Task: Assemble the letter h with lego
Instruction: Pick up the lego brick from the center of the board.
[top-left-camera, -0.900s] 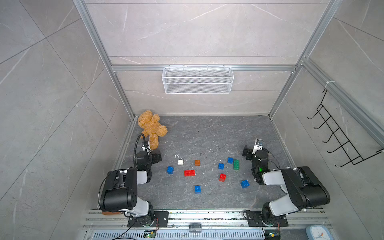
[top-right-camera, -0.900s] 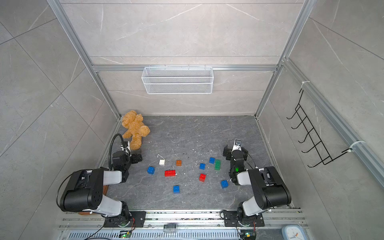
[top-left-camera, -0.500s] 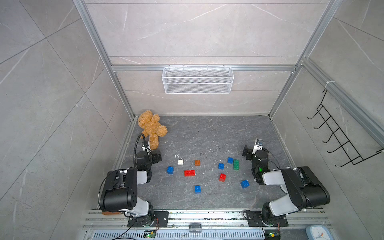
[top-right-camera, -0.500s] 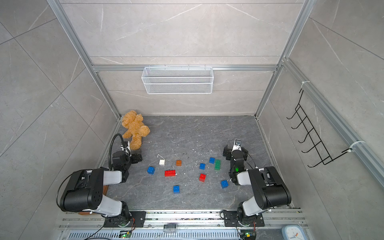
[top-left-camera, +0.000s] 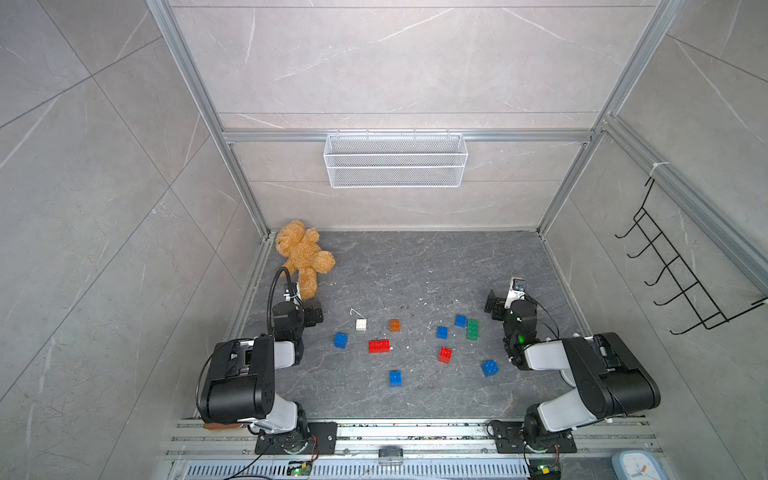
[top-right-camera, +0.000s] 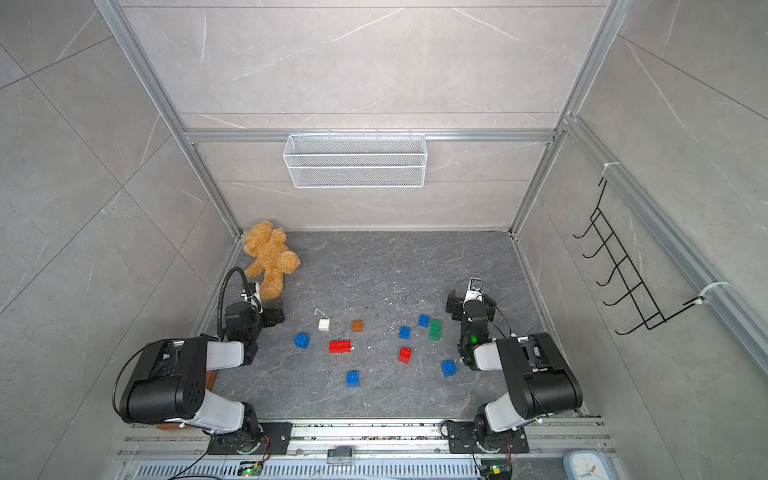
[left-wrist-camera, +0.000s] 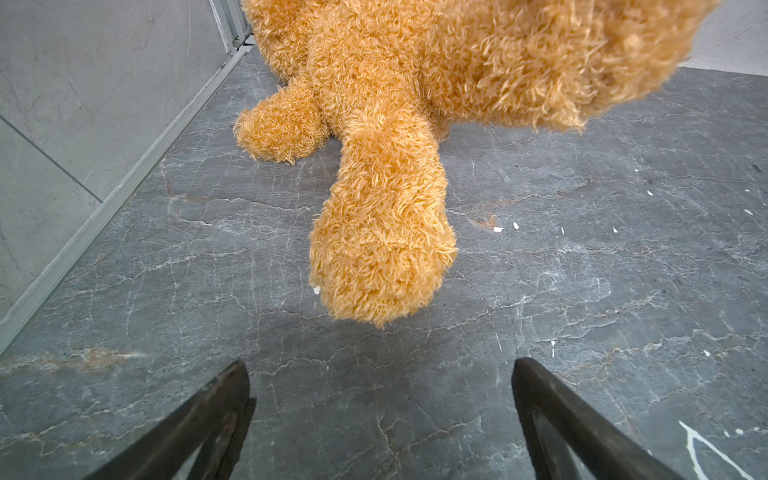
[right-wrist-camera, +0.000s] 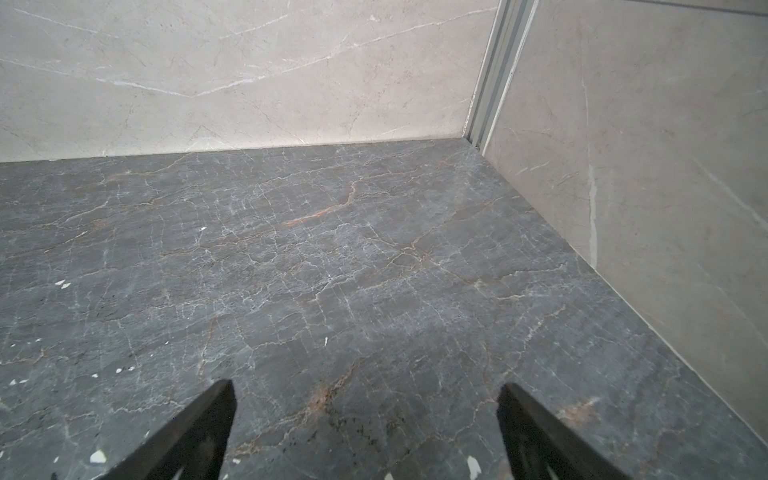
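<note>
Left gripper (left-wrist-camera: 380, 374): my jaws stand wide apart with nothing between them; I sit low over the floor (left-wrist-camera: 582, 291), and the teddy bear's (left-wrist-camera: 382, 232) leg is just ahead of my fingertips
Right gripper (right-wrist-camera: 365, 388): my jaws are spread wide and hold nothing; I face the floor and a wall corner
Lego, left group: in a top view, lower centre of the frame; white brick (top-left-camera: 361, 324) beside brown brick (top-left-camera: 395, 325); left blue brick (top-left-camera: 340, 340) and long red brick (top-left-camera: 379, 345) just below them
Lego, right group: green brick (top-left-camera: 472, 328) with upper blue brick (top-left-camera: 460, 320) just beside it; middle blue brick (top-left-camera: 441, 332) to their left; small red brick (top-left-camera: 445, 355) below
Lego, outliers: bottom blue brick (top-left-camera: 395, 378) lowest in the frame; right blue brick (top-left-camera: 489, 368) near my right arm
Lego, overall: all lie loose on the floor between my two arms
Teddy bear: far left corner of the floor in both top views
</note>
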